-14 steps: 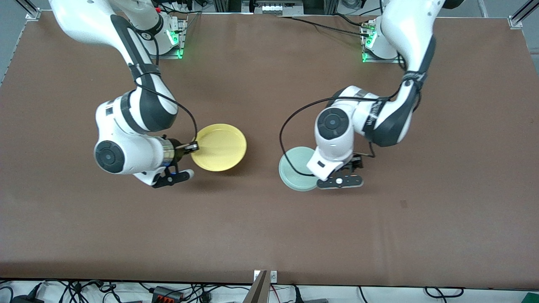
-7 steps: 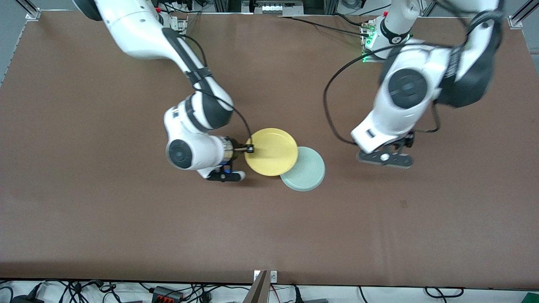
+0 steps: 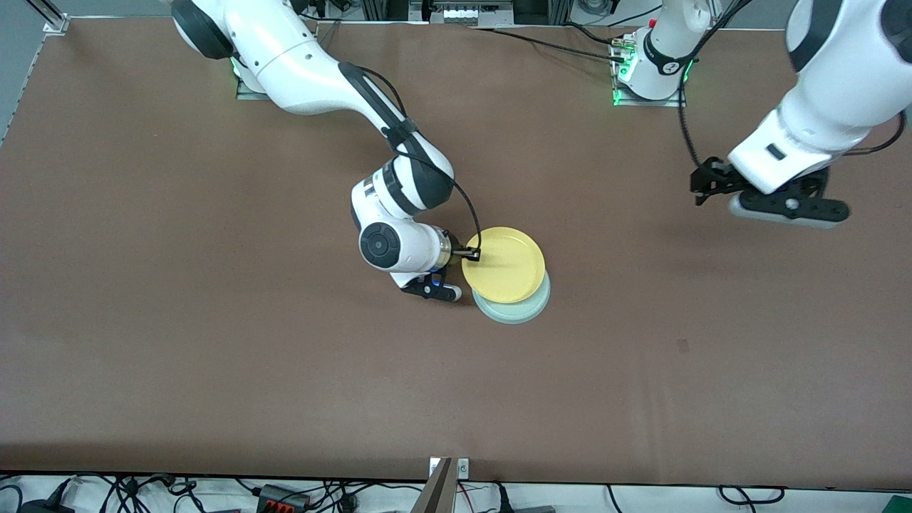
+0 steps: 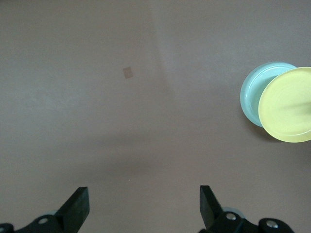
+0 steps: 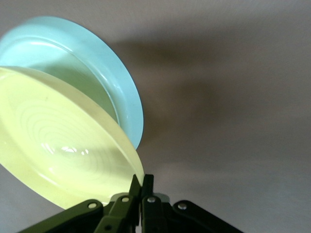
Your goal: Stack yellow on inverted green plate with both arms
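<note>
Right gripper (image 3: 473, 254) pinches the yellow plate's (image 3: 504, 264) rim, holding it over the green plate (image 3: 514, 309). Left gripper (image 4: 142, 206) hangs spread wide above bare table (image 3: 214, 356), toward the left arm's end.

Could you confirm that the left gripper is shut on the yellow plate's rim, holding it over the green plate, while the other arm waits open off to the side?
Not quite: it is the right gripper that is shut on the yellow plate, over the green plate, as the front view shows. The left gripper waits open, aside.

The yellow plate (image 3: 504, 264) hangs over the green plate (image 3: 526, 308), which lies on the tabletop (image 3: 214, 356) near its middle. Right gripper (image 3: 472, 252) holds the plate's rim. Left gripper (image 3: 702, 187) hovers toward the left arm's end.
</note>
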